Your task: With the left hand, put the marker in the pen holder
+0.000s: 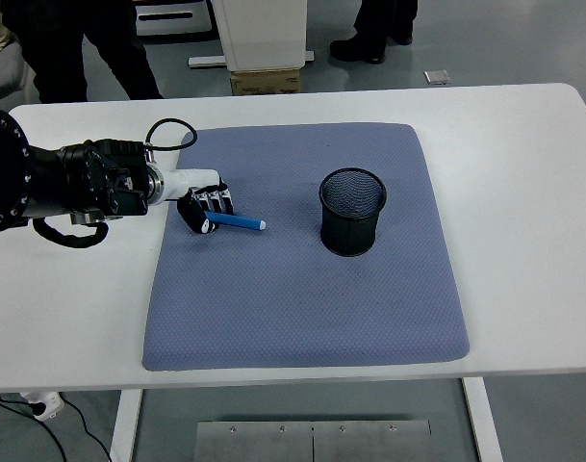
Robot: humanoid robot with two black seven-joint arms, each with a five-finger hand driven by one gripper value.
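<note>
Fingers of the left hand (204, 208) are curled around one end of the blue marker (237, 222), whose other end points right toward the black mesh pen holder (351, 212). Marker and hand sit low over the left part of the blue-grey mat (302, 250) on the white surface (523, 192). Well apart to the right, the holder stands upright on the mat.

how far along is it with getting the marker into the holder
Done: the left hand has closed on the blue marker at the left side of the grey mat. In hand: the grasp, the marker low over the mat. Left: carry it right to the black mesh pen holder and drop it in.
</note>
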